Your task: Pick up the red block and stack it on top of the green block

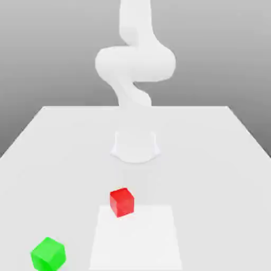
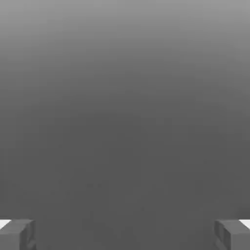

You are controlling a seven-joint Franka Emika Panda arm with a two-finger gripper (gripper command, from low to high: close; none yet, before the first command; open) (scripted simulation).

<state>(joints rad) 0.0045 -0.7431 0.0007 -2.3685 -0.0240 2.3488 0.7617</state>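
Observation:
The red block (image 1: 122,202) rests on the white table (image 1: 211,159), near the middle of its front half. The green block (image 1: 48,254) sits apart from it, nearer the front edge and toward the exterior view's left. Neither block touches the other. In the hand view my gripper (image 2: 125,235) is open: its two grey fingertips (image 2: 17,234) stand far apart with nothing between them, over a plain grey surface with no block in sight.
The white arm (image 1: 135,63) rises from its base (image 1: 135,145) behind the red block and bends overhead. A paler rectangular patch (image 1: 136,238) lies on the table just in front of the red block.

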